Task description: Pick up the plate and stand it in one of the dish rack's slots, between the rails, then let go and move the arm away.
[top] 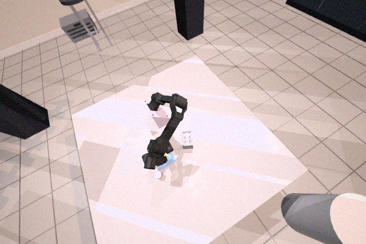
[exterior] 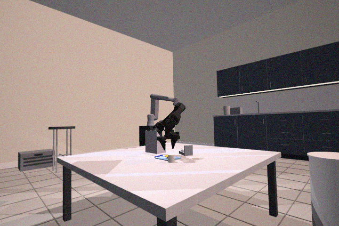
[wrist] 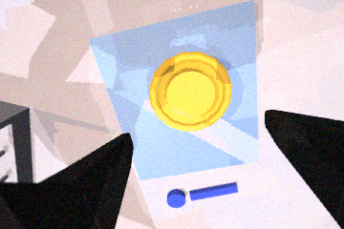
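Tiled in pale squares across the floor (top: 275,66) (exterior: 220,213), walled in plain beige (exterior: 95,79), and fitted with dark, flat-fronted lower cupboards (exterior: 282,127). Set above the blue mat (top: 169,162) (exterior: 178,157) (wrist: 194,157): black tool (top: 161,159) (exterior: 168,148) (wrist: 196,129), spread wide, holding nothing, clear of the counter (top: 160,198) (exterior: 159,181) below. Tapered to blunt, matte-black fingertips, seen on either side of the mat's lower part in the wrist view.

Lying flat on the mat, not in the rack: yellow plate (top: 165,156) (exterior: 166,156) (wrist: 190,93), round, with a faceted raised rim and a shallow, smooth centre. Pale blue and four-sided beneath it, crossed by patches of light and shade. Placed just beside the mat's edge, on the counter: small blue disc (wrist: 176,197) and straight blue bar (wrist: 213,191), close together but apart.

Standing apart from the plate: dish rack (top: 187,147) (exterior: 188,150) (wrist: 23,148), grey, with a solid end panel and thin rails. Standing near the mat too: pale, plain cylinder (top: 158,175) (exterior: 171,158), upright.
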`<state>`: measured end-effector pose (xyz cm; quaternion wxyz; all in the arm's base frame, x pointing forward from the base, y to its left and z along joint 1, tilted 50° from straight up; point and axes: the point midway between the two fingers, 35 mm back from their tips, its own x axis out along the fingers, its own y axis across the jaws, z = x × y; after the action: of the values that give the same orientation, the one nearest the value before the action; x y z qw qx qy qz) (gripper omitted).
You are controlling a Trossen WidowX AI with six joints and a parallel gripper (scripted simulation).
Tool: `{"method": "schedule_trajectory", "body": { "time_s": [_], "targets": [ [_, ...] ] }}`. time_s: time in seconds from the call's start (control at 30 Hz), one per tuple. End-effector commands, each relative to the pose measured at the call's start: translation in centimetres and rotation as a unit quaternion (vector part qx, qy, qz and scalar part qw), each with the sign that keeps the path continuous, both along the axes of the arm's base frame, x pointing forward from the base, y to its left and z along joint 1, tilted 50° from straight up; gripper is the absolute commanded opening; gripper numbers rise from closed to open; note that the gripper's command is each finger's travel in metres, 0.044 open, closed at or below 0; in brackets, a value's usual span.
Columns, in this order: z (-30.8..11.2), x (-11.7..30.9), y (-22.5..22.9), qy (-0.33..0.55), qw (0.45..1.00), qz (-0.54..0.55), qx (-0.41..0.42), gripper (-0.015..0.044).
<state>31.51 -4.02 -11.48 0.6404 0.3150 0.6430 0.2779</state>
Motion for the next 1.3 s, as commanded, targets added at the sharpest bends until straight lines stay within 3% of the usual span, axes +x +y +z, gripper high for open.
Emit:
{"method": "schedule_trajectory", "body": {
  "time_s": [0.0, 1.27],
  "targets": [
    [0.0, 0.3, -0.1, -0.008, 1.0, -0.01, -0.001, 0.04],
    [-3.9, 0.7, 4.4, -0.008, 1.0, -0.01, 0.0, 0.04]
  ]
}}
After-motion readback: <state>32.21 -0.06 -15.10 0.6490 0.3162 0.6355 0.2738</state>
